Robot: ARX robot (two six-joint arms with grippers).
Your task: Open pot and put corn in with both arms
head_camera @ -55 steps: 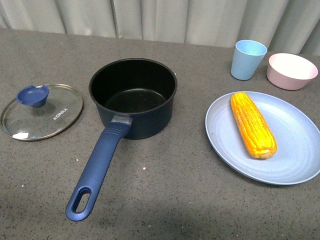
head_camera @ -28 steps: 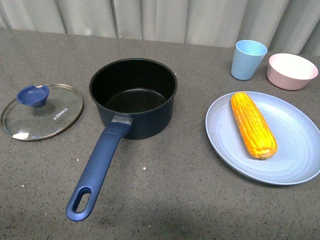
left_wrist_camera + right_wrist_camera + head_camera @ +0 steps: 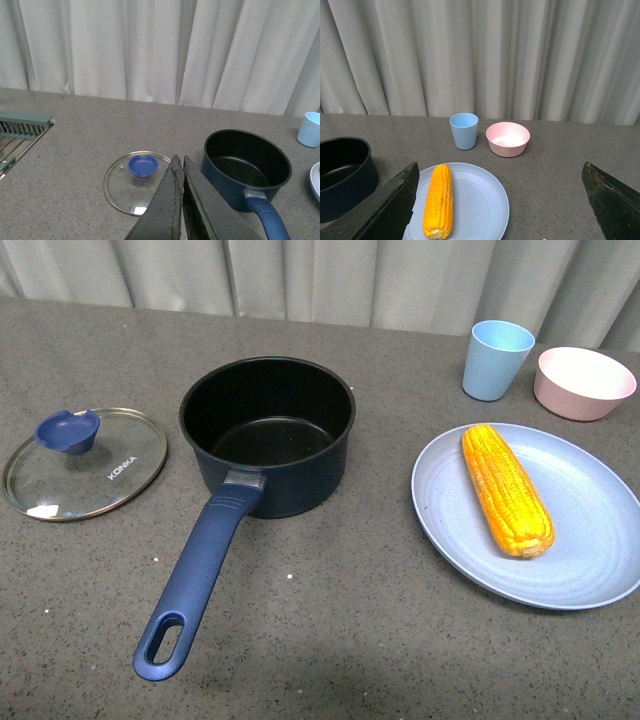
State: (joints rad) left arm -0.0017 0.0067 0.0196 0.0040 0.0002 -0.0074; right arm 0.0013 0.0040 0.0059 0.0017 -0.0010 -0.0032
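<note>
The navy pot [image 3: 268, 430] stands uncovered at the table's middle, black inside, its long blue handle [image 3: 195, 585] pointing toward the front edge. Its glass lid [image 3: 85, 462] with a blue knob lies flat on the table to the pot's left. The yellow-orange corn [image 3: 505, 488] rests on a pale blue plate [image 3: 590, 550] at the right. Neither arm shows in the front view. My left gripper [image 3: 179, 161] is shut and empty, raised above the table short of the lid [image 3: 137, 182] and pot [image 3: 247, 167]. My right gripper [image 3: 500, 167] is open wide, raised short of the corn [image 3: 439, 200].
A light blue cup [image 3: 497, 358] and a pink bowl [image 3: 583, 382] stand at the back right behind the plate. Grey curtains hang along the table's far edge. A grey rack [image 3: 22, 125] sits at the table's far left side in the left wrist view.
</note>
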